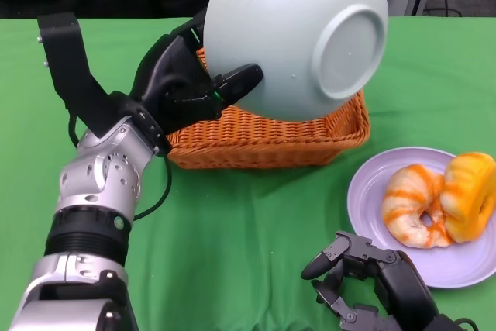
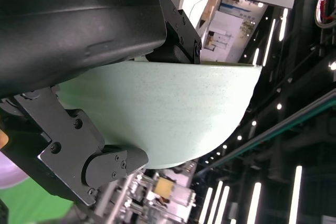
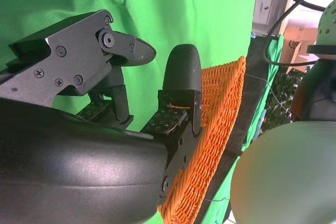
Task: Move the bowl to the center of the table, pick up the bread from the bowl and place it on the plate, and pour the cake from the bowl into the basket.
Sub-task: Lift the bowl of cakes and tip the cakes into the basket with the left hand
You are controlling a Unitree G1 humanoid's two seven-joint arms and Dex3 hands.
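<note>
My left hand grips the rim of a pale green bowl and holds it tipped over the orange wicker basket, its underside facing the camera. The left wrist view shows the same bowl pinched between black fingers. Whether the cake is in the bowl or the basket cannot be seen. The orange-striped bread lies on the lilac plate at the right. My right hand rests low near the front edge, left of the plate, fingers apart and holding nothing.
Green cloth covers the table. The right wrist view shows the basket edge-on beyond my right hand, and the bowl's rounded side close by. Dark equipment stands past the table's far edge.
</note>
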